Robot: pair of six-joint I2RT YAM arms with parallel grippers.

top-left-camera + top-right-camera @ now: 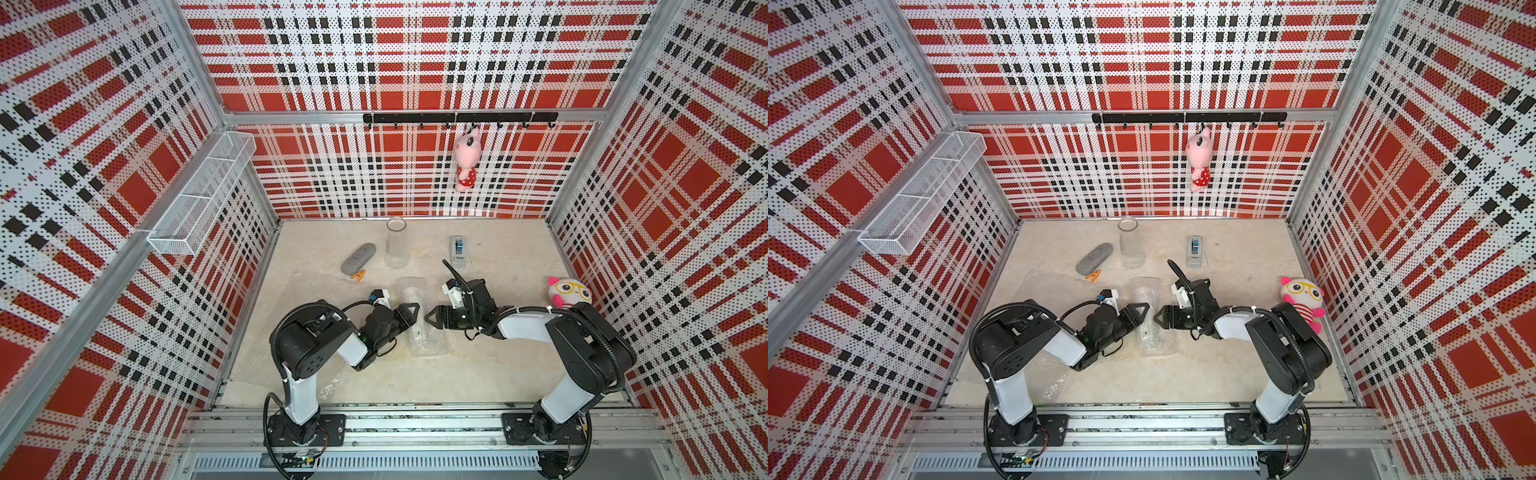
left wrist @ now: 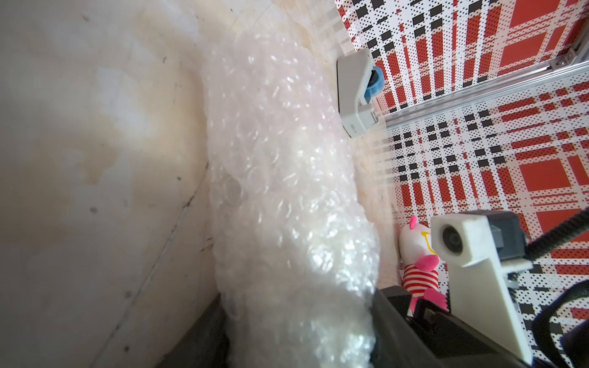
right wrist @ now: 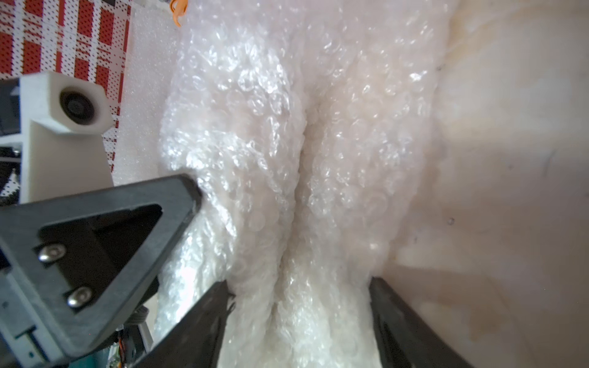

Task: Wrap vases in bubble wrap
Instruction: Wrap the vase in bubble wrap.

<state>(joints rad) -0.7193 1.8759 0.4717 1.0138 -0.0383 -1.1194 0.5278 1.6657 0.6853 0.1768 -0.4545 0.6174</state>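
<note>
your surface (image 1: 498, 365) fills the lower middle of both top views. the work sits at its centre, where both arms reach it from opposite sides.

a spare bubble wrap sheet (image 1: 316, 286) lies flat left of centre, partly under the left arm. i judge it is kept for the other vase.

the wrapped bundle (image 1: 422, 336) lies on its side at mid-frame, its long axis running up and down the picture. no white vase shows anywhere, so i judge it is rolled inside.

the left gripper (image 1: 413, 311) comes in from the left and is closed on the bundle. in the left wrist view the wrap runs between its dark jaws, likely pinned so the roll can't spring open.

the right gripper (image 1: 430, 318) faces it from the right. its wrist view shows the jaws wide on either side of the wrap, but i cannot tell whether they press it. a seam runs down the bundle there, so the overlap looks unsealed.

the clear glass vase (image 1: 396, 247) stands upright and bare in the upper middle, well apart from the arms, probably waiting its turn.

the tape dispenser (image 1: 458, 250) sits to its right, near the right gripper, handy for sealing.
</note>
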